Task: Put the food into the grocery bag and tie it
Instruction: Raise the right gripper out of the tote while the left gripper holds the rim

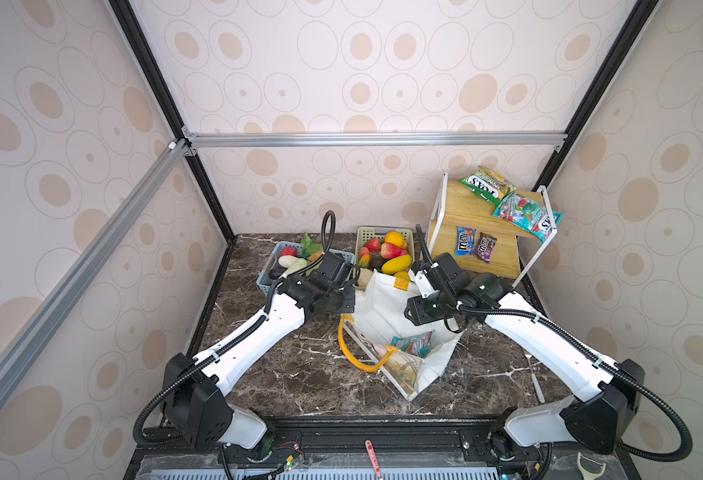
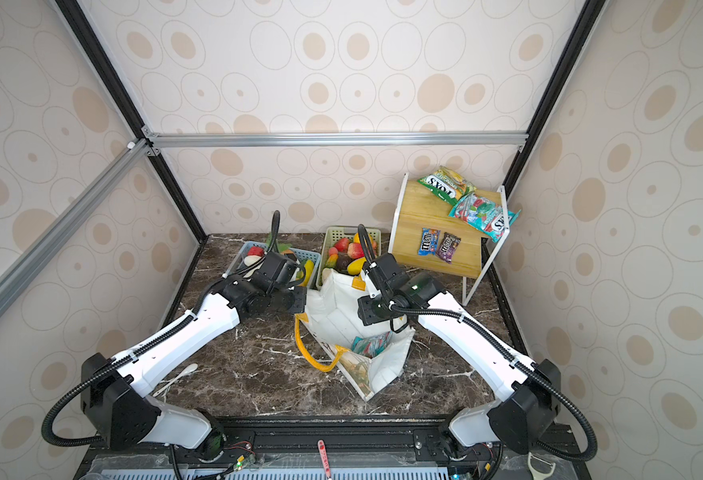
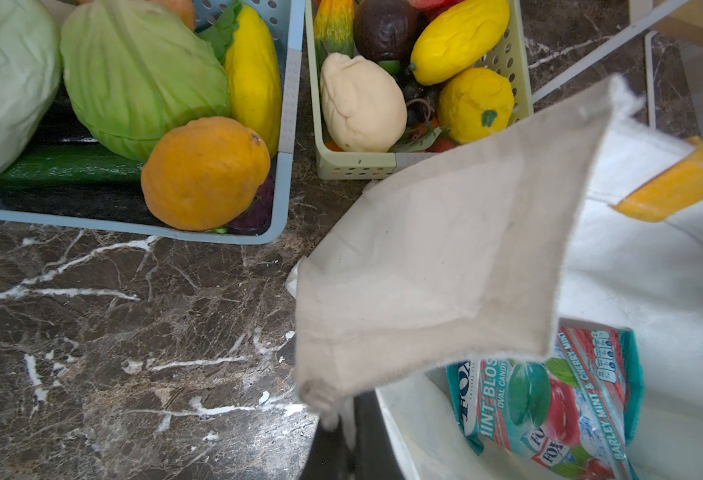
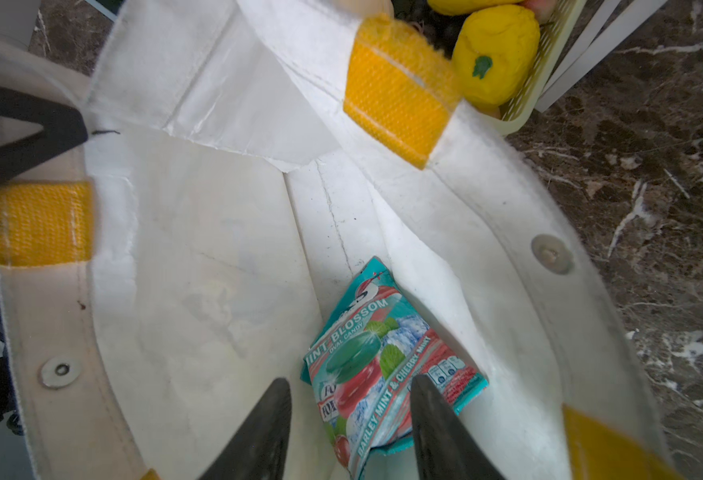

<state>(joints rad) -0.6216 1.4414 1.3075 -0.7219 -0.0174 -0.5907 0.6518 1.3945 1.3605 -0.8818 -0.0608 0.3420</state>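
Left gripper [image 3: 329, 440] pinches grocery bag [image 3: 424, 257] rim.

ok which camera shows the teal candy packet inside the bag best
The right wrist view: the teal candy packet lies nearly whole on the grocery bag floor, print readable. In the left wrist view a flap hides part of it; both top views show it small.

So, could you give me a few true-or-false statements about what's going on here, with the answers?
1. A teal candy packet lies inside the grocery bag. True.
2. The left gripper is shut on the bag's rim. True.
3. The right gripper grips a yellow fruit. False: its jaws stand apart over the packet in the bag.
4. Both baskets are empty. False: the blue basket and the green basket hold fruit and vegetables.
5. The wooden shelf holds snack packets. True.
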